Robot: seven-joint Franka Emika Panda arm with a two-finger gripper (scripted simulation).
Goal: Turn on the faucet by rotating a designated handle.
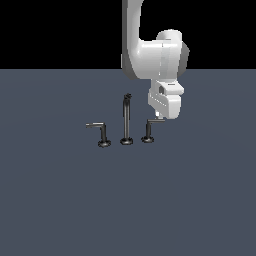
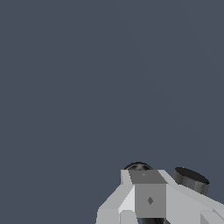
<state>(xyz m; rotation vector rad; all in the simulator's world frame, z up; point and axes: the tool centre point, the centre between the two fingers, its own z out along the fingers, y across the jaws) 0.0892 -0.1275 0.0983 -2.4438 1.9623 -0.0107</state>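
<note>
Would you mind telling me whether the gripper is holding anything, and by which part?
Cannot be told: the gripper sits at the designated handle's lever tip, its fingers hidden.

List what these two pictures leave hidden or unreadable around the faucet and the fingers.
- Gripper opening: exterior view, the hand's body covers the fingers; wrist view's edge cuts them off.
- Contact with the designated handle: exterior view, too small to tell.
- Spout and bigger handle: absent from the wrist view.

Dark glossy metal faucet [image 1: 126, 120]; smooth white plastic-looking tool [image 1: 159, 118]; matt grey floor [image 1: 60, 200].
</note>
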